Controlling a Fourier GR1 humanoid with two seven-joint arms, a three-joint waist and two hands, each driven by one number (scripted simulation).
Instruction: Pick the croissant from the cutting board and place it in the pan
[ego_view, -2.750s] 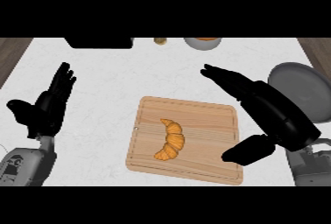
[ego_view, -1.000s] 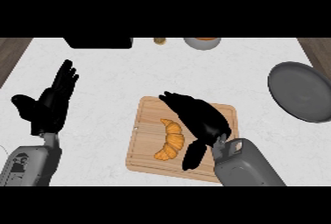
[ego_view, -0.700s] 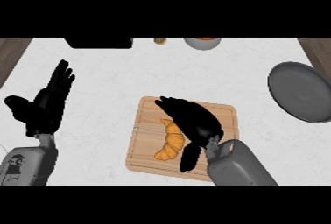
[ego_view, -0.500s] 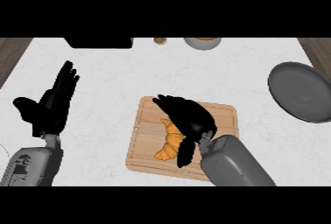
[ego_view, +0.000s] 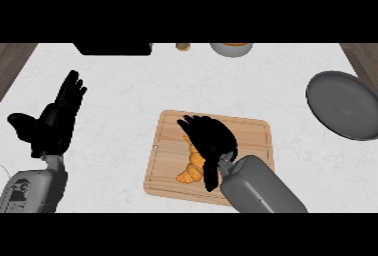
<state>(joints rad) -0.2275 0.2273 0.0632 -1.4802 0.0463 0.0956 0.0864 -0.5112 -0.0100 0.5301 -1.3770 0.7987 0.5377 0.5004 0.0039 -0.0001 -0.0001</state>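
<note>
The right hand (ego_view: 209, 137) has come across from the right side of the surface (ego_view: 221, 80) and now lies over the cutting board (ego_view: 166, 170), lower and further over the pastry than a moment ago. Its fingers are stretched out across the upper part of the croissant (ego_view: 192, 171), not curled round it, and the thumb points apart toward the near edge, just right of the croissant's lower end. Whether the fingers touch the pastry cannot be told from above.

The croissant is on the board, left of centre. Only its lower half shows, and the rest is hidden under the black fingers. The grey forearm covers the board's near right corner.

The pan (ego_view: 347, 105) sits well apart at the right edge, partly cut off by the frame.

The left hand (ego_view: 52, 127) rests open at the left, fingers up.

Along the far edge a black object (ego_view: 114, 48), a small yellowish thing (ego_view: 182, 47) and a round vessel (ego_view: 231, 48) are cut off and hard to make out.
</note>
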